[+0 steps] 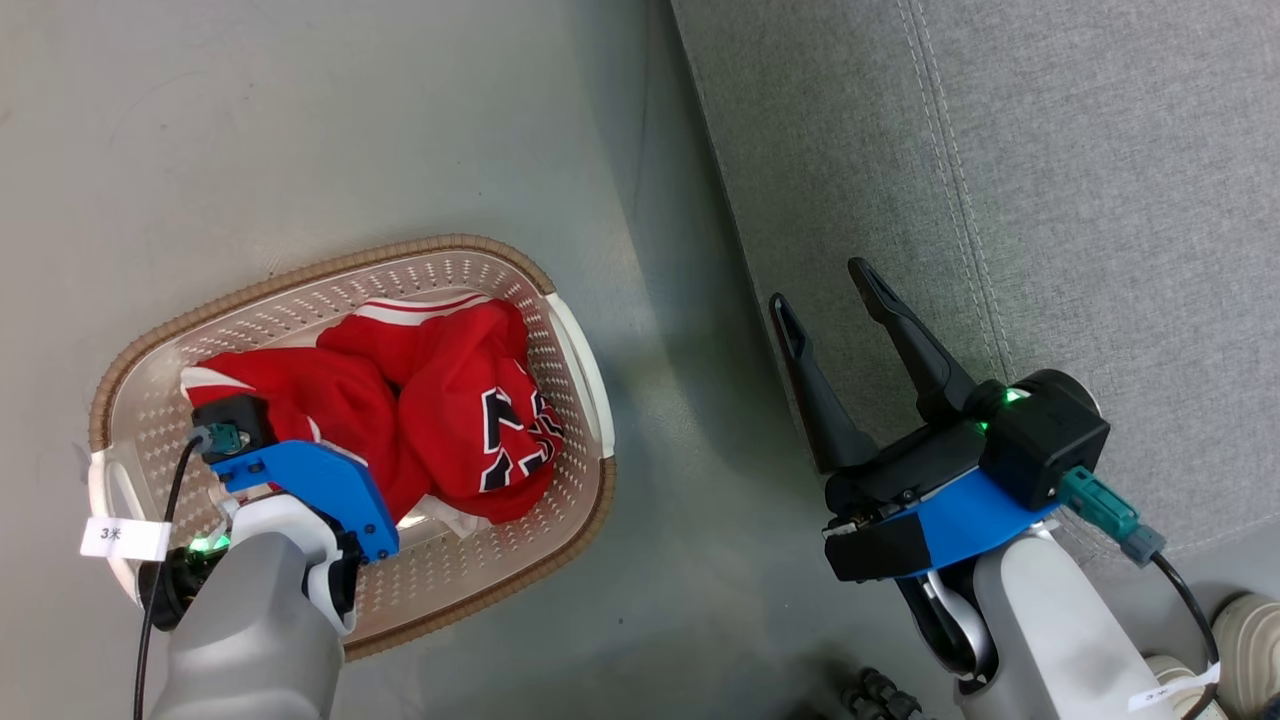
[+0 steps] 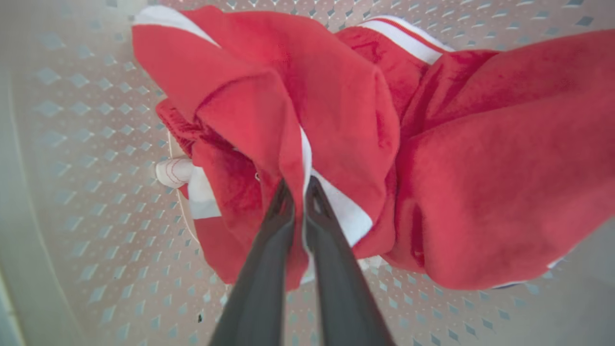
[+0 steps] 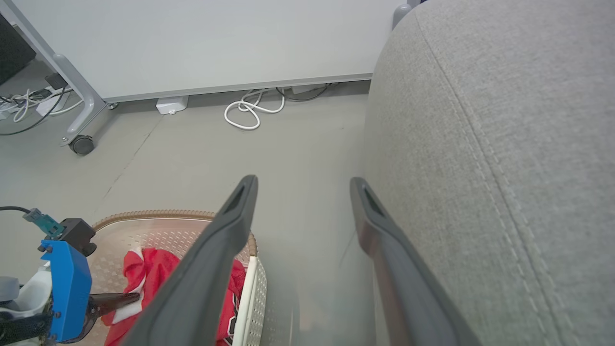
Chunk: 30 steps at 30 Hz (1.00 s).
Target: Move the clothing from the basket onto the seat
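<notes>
The clothing [image 1: 440, 400] lies bunched in the basket [image 1: 575, 350], a cream perforated tub with a brown rim standing on the floor. One red garment shows black-and-white lettering [image 1: 515, 435]; the other, plainer one [image 2: 269, 96] has white trim. My left arm reaches down into the basket. My left gripper [image 2: 298, 188] is shut on an upright fold of the plainer red garment. My right gripper [image 1: 825, 285] hovers open and holds nothing, over the front edge of the grey seat [image 1: 1050, 200]. The seat [image 3: 504, 144] lies to the right of the basket [image 3: 252, 288].
Bare grey floor [image 1: 300, 130] separates the basket from the seat. A person's pale shoe [image 1: 1250, 640] is at the lower right. A white panel on a wheeled leg [image 3: 81, 144] and a coiled white cable [image 3: 247, 110] stand beyond the basket.
</notes>
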Tool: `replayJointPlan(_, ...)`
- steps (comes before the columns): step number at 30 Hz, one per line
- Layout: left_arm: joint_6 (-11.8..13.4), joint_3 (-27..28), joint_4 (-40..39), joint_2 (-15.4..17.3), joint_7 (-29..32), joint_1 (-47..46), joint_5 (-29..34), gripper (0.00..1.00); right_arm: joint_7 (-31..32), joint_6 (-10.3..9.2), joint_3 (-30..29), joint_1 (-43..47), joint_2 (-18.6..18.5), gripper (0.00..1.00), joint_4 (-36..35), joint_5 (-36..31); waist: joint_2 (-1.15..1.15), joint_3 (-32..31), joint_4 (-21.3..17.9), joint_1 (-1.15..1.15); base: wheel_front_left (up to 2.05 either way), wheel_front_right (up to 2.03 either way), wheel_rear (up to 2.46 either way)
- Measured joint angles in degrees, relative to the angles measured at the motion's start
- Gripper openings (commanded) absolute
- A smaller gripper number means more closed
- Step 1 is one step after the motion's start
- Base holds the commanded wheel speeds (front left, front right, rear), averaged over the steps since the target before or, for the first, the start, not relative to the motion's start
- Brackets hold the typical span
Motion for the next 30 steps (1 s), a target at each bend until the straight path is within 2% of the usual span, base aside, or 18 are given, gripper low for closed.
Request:
replayJointPlan(17,-2.1,-1.5,1.3,-0.8,-1.5,-0.3,-1.0,0.0,0.0,0.0,0.3,-0.2,0.0,1.0,0.9,0.4,0.0,-1.6,1.2,0.0,0.0,0.0,0.0)
replayJointPlan(23,-5.3,-2.5,1.4,-1.6,-4.2,0.3,-1.2,0.0,0.0,0.0,0.2,-0.1,0.0,1.0,2.5,0.4,0.0,-6.3,3.5,0.0,0.0,0.0,0.0)
replayJointPlan(30,-8.2,-3.4,1.0,-2.6,-8.3,2.1,-2.6,0.0,0.5,0.0,-0.5,0.8,0.0,1.0,4.5,0.0,0.0,-14.9,7.4,-0.02,0.0,0.0,0.0)
